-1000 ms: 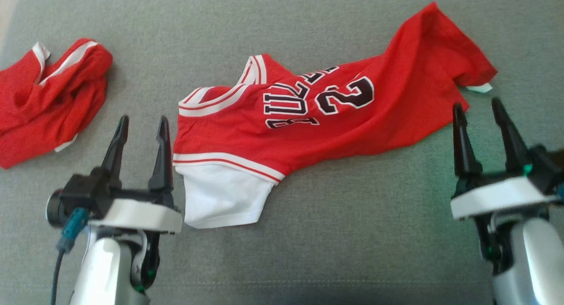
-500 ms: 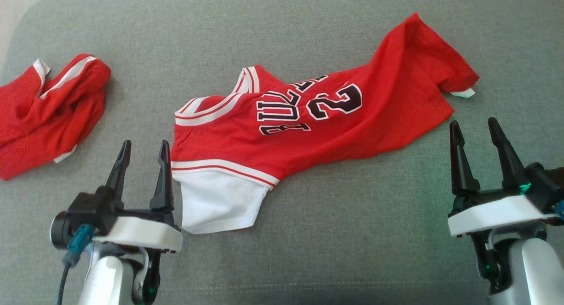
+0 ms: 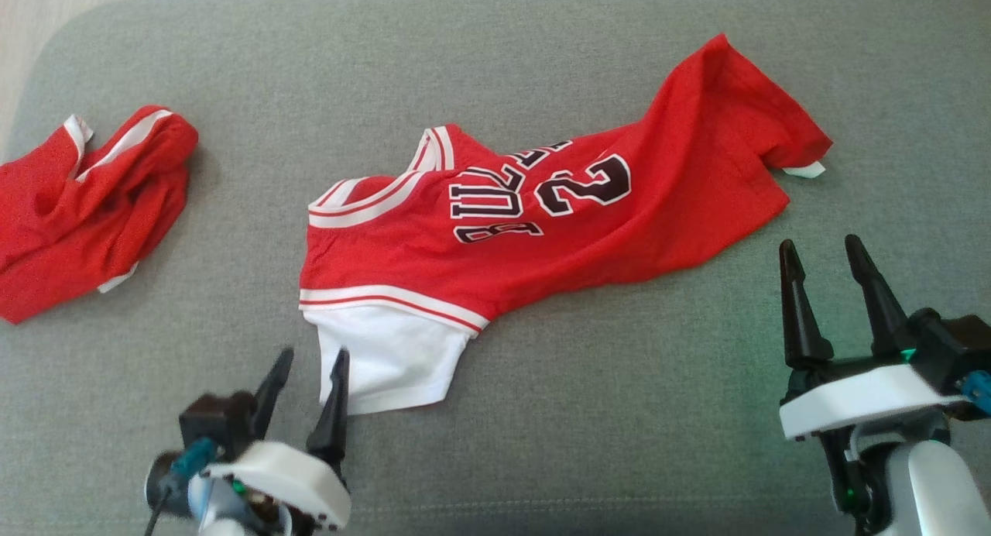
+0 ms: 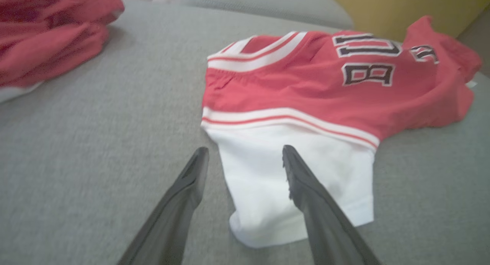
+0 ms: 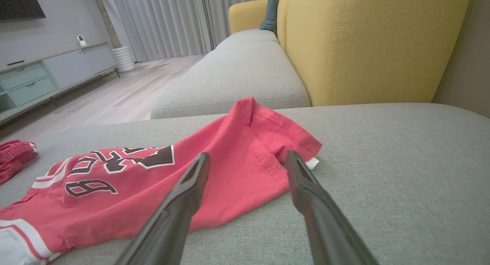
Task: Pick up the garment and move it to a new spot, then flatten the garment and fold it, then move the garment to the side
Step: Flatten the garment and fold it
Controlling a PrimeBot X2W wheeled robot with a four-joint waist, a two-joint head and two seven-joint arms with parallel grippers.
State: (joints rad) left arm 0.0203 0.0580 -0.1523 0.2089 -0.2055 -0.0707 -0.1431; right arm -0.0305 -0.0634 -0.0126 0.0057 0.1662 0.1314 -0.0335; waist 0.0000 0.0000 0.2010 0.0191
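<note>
The garment is a red basketball jersey with black lettering and a white sleeve, lying crumpled across the grey cushion. In the left wrist view the garment lies just beyond the fingers, its white sleeve between them. My left gripper stands open at the lower left, its tips at the white sleeve's near edge. My right gripper is open at the lower right, just short of the jersey's hem. In the right wrist view that hem bunches up ahead of the fingertips.
A second red garment lies bunched at the cushion's left edge. In the right wrist view a yellow armchair and another grey sofa seat stand beyond the cushion, with wooden floor to the left.
The head camera has tilted, shifting the scene down. My left gripper has dropped low and swung right toward the white sleeve. My right gripper stays open near the hem.
</note>
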